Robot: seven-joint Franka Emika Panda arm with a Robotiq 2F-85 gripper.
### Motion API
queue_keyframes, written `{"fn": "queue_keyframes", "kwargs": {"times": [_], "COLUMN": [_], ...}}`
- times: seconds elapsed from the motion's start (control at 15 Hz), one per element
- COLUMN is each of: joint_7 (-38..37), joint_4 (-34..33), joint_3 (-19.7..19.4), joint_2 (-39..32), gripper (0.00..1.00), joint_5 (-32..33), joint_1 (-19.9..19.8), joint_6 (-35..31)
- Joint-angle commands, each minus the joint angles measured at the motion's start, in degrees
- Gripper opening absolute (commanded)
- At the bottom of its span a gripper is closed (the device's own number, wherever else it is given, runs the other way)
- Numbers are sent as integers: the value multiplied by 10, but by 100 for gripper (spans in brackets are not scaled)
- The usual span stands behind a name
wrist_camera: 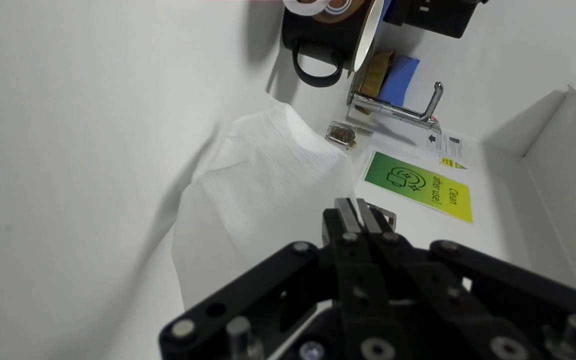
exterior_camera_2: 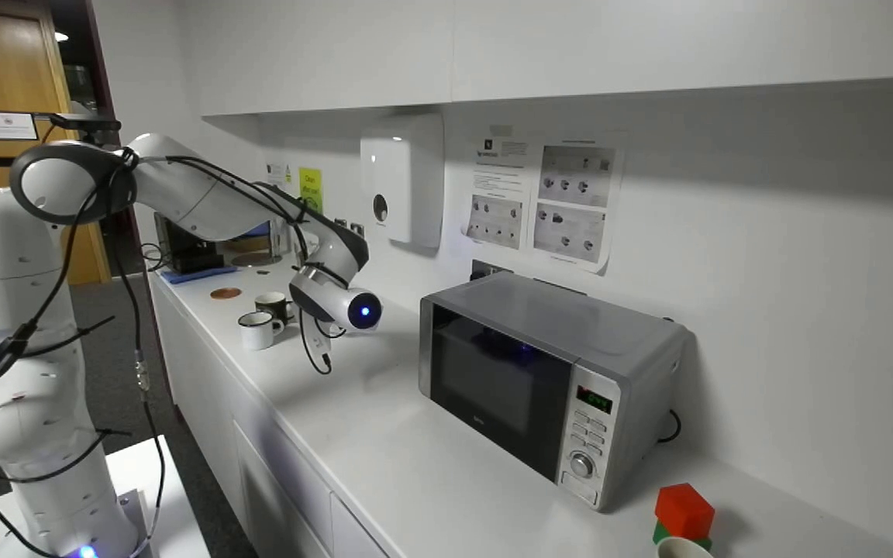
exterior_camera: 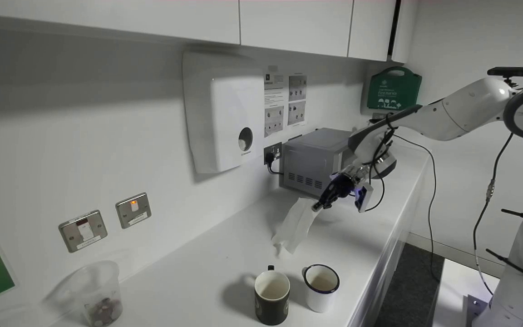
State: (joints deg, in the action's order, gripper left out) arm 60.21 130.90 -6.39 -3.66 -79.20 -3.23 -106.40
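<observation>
We see a thin, finely crinkled sheet of white paper [exterior_camera: 295, 227], oblong and limp; the gripper [wrist_camera: 358, 214] pinches its upper end over the smooth counter [exterior_camera: 216, 272]. Its long axis slants downward; the free end points roughly toward the dark mug [exterior_camera: 272, 306].

The claw [wrist_camera: 357, 211] is black, with narrow grey fingertips [wrist_camera: 348, 218] and round silver screw heads [wrist_camera: 183, 328]. Behind the claw, the arm [exterior_camera: 472, 104] is white and rounded, with a dark grey ring [exterior_camera: 510, 116], strapped black cables [exterior_camera_2: 8, 355] and a blue light [exterior_camera_2: 365, 311].
</observation>
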Motion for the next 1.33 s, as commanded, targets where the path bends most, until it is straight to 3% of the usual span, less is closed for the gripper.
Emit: {"fn": "queue_keyframes", "kwargs": {"times": [0.0, 1.27], "joint_7": [-5, -8], "joint_4": [29, 50], "joint_3": [3, 10], "joint_2": [40, 53], "gripper": [0, 0], "joint_5": [18, 125], "joint_1": [-7, -1], "joint_6": [-15, -136]}}
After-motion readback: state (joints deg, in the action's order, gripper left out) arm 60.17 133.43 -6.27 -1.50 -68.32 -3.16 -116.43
